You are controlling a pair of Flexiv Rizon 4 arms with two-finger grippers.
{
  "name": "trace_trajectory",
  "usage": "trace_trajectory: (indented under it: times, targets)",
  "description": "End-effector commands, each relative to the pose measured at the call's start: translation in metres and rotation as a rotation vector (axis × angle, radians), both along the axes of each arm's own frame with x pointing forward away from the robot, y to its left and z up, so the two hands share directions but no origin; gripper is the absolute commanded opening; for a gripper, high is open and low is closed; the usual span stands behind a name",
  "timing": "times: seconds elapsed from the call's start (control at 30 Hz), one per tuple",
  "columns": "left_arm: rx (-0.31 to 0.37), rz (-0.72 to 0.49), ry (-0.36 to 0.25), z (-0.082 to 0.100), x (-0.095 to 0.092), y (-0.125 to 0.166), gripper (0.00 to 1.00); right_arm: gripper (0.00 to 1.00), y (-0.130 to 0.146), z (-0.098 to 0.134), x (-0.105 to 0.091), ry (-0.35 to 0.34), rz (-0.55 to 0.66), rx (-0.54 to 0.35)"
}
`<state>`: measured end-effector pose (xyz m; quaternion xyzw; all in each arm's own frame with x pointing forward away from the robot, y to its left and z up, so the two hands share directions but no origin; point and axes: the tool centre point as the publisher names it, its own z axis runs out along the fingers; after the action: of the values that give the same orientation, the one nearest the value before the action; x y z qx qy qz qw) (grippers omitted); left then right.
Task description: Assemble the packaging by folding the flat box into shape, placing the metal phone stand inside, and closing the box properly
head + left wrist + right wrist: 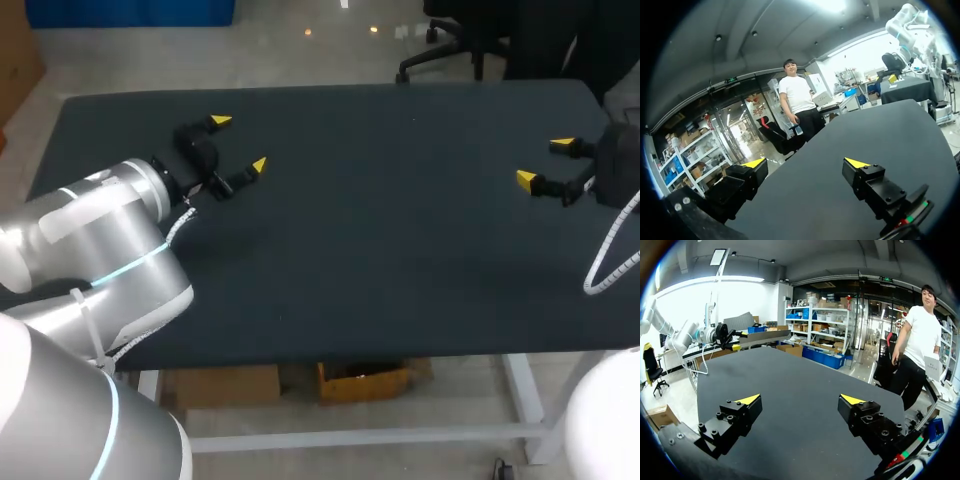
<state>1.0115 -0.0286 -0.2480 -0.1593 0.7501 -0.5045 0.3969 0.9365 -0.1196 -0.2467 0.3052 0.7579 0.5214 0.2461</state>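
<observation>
Head view, near edge: left arm [90, 250] comes in at the near-left corner, right arm [622, 165] from the right side; both sit over the table [380, 250].
Table: dark surface, bare patch between the two grippers; no object on it in any of the three views.
Left gripper [240, 143]: over the far-left part of the table, jaws spread wide, nothing between the yellow tips. Left wrist view agrees: left gripper [805, 163] has only dark table surface between and ahead of its fingers.
Right gripper [545, 162]: over the far-right part of the table, also spread wide and holding nothing. Right wrist view: right gripper [800, 399] has bare table between and ahead of its fingers.
Gripper spacing: well apart, one toward each end of the table.
Task things: pale flat box in view at the standing person's hand, metal phone stand not in view. Neither is on the table nor in a gripper. Can't say where the stand is.
Person: visible in both wrist views, standing beyond the far side of the table, not touching or reaching over it.
Progress: can't be settled from this. No folded box, no closed box, no stand to check against. Scene fits two cases: parts not set out on the table at this point, or finished package taken off it.
Left to do: unknown until the stand shows up; not calling a next move.
</observation>
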Motion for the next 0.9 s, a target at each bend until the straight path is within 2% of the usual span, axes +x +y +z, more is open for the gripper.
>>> trace_trajectory:
  times: [0.03,0.37,0.77,0.9]
  targets:
    - [0.008,-0.01,0.029,0.005,-0.002,-0.001,1.0,1.0,-0.001,0.0,-0.001,-0.001,0.001,0.002]
    - [0.039,-0.054,0.073,0.004,-0.005,0.007,1.0,1.0,-0.001,0.0,-0.001,-0.001,0.001,0.002]
    - [0.18,-0.128,0.055,0.006,-0.007,0.011,1.0,1.0,-0.001,0.0,-0.001,-0.001,0.001,0.002]
    - [0.195,-0.13,0.055,0.005,-0.006,0.013,1.0,1.0,-0.001,0.0,-0.001,-0.001,0.001,0.002]
